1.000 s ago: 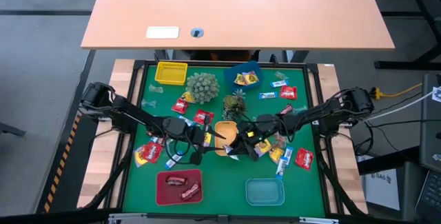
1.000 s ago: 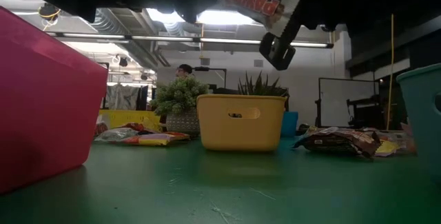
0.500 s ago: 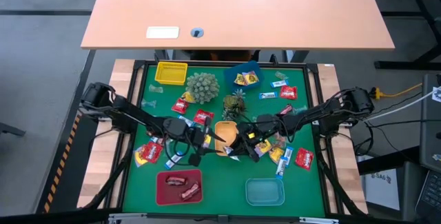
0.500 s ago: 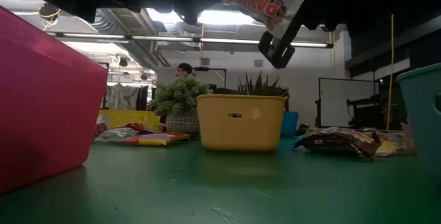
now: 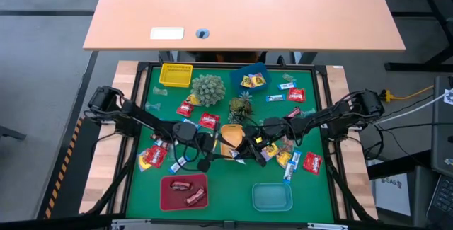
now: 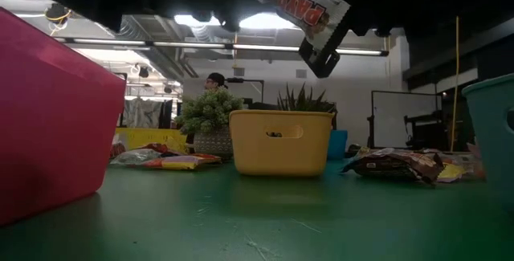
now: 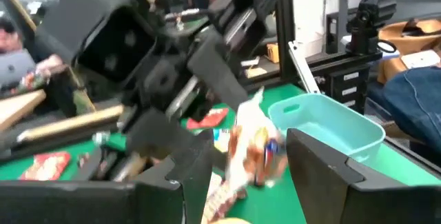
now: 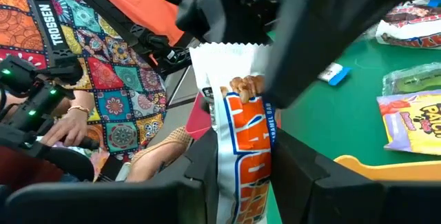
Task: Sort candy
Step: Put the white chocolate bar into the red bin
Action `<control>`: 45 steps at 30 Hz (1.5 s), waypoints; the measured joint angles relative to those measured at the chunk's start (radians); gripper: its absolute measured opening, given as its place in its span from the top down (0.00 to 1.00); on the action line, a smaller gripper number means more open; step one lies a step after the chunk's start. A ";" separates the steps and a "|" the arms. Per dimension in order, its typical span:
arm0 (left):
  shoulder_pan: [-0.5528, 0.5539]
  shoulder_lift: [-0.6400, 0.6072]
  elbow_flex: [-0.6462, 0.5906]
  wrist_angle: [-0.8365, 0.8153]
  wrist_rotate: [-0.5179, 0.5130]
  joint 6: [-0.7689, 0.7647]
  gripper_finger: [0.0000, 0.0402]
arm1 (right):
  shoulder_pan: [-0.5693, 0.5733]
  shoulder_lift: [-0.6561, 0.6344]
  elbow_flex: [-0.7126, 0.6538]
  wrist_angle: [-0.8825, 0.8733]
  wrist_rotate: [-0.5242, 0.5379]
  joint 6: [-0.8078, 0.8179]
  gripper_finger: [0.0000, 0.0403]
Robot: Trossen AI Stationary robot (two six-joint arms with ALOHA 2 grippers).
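The candy lies scattered over the green bench: red packets near the far right, a yellow-and-red one at the left, a red one at the right edge, more in the blue tray and two brown-pink pieces in the red tray. One white packet with orange lettering is off the bench, pinched in the right claw, which is clenched on it just beside the yellow-orange tray in the middle; in the low view this packet hangs above that tray. The left claw faces it from the other side of the tray, its fingers partly open to either side of the packet and holding nothing. The teal tray sits at the near right, the yellow basket at the far left, and two spiky green plants stand behind the centre. In the right wrist view a person's hand shows beyond the bench
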 joint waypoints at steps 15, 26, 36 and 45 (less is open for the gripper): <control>0.000 -0.002 0.052 -0.138 0.041 0.041 0.75 | 0.000 0.000 0.000 -0.007 -0.009 0.003 0.75; 0.001 -0.002 0.052 -0.138 0.040 0.040 0.87 | 0.000 0.000 0.000 -0.005 -0.018 0.060 0.75; 0.003 -0.002 0.050 -0.141 0.042 0.012 0.87 | 0.000 0.000 0.000 -0.001 -0.060 0.057 0.62; -0.007 -0.007 0.049 -0.152 0.047 -0.031 0.87 | -0.001 -0.004 0.000 0.007 -0.069 0.056 0.40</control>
